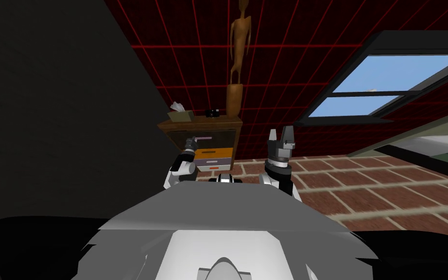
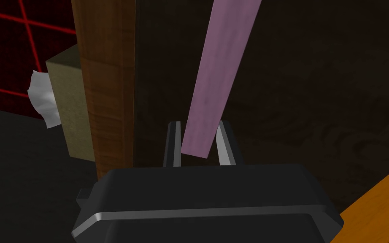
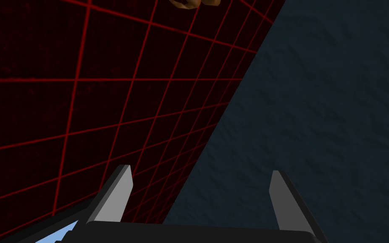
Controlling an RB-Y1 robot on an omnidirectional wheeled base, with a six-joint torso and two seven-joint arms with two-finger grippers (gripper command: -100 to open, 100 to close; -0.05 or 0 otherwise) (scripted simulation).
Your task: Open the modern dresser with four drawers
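The dresser (image 1: 218, 120) stands against the red-gridded wall (image 1: 286, 63), drawer fronts facing the robot. The top drawer's mauve bar handle (image 2: 223, 71) runs level across its dark front, above an orange drawer (image 1: 213, 152). The left gripper (image 2: 198, 126) is clamped on the bar's end below the dresser's top board. The right gripper (image 3: 200, 173) is held apart, fingers spread.

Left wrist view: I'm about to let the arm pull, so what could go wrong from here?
1. The left gripper clamps the pink handle only at its very end, so it may slip off once the pull starts.
2. A tall wooden statue stands on the dresser. A jerky pull might tip it or shift the tissue box beside it.
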